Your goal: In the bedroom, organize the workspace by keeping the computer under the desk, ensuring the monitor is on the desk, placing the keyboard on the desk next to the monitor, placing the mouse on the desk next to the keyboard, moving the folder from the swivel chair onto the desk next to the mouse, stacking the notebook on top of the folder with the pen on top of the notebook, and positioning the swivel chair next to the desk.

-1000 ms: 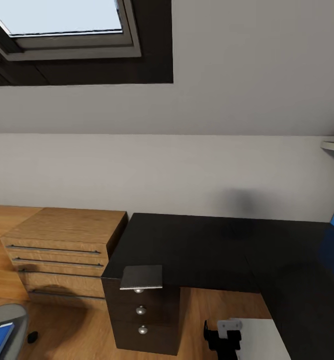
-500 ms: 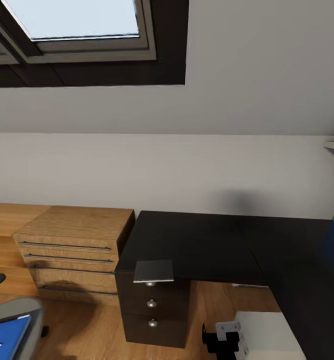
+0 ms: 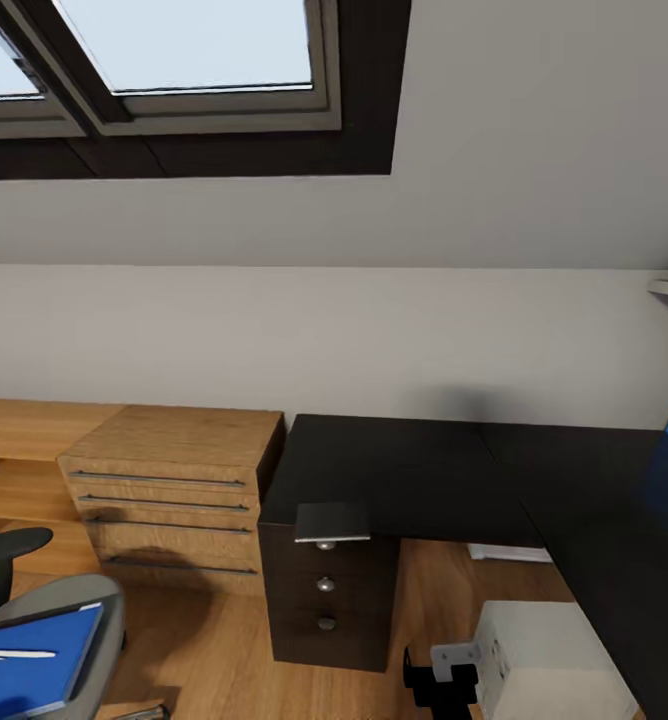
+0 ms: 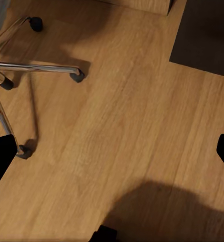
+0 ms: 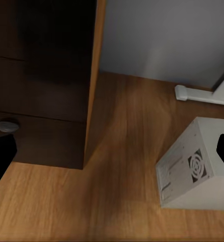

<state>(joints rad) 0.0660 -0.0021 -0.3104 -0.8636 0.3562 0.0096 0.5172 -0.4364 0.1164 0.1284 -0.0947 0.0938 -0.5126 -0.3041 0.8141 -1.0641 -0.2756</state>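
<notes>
Showing no readable text, labels, brands, numbers or signs anywhere. Bearing only a round fan grille and slots, not readable marks, on the computer (image 5: 192, 166). Carrying no lettering on the folder (image 3: 29, 660) or the cabinet desk (image 3: 326, 590).

The room is seen from head height, facing the wall. The floor (image 4: 122, 126) is viewed closely from the left wrist; the computer (image 5: 197, 166) is shared by head and right-wrist views.
</notes>
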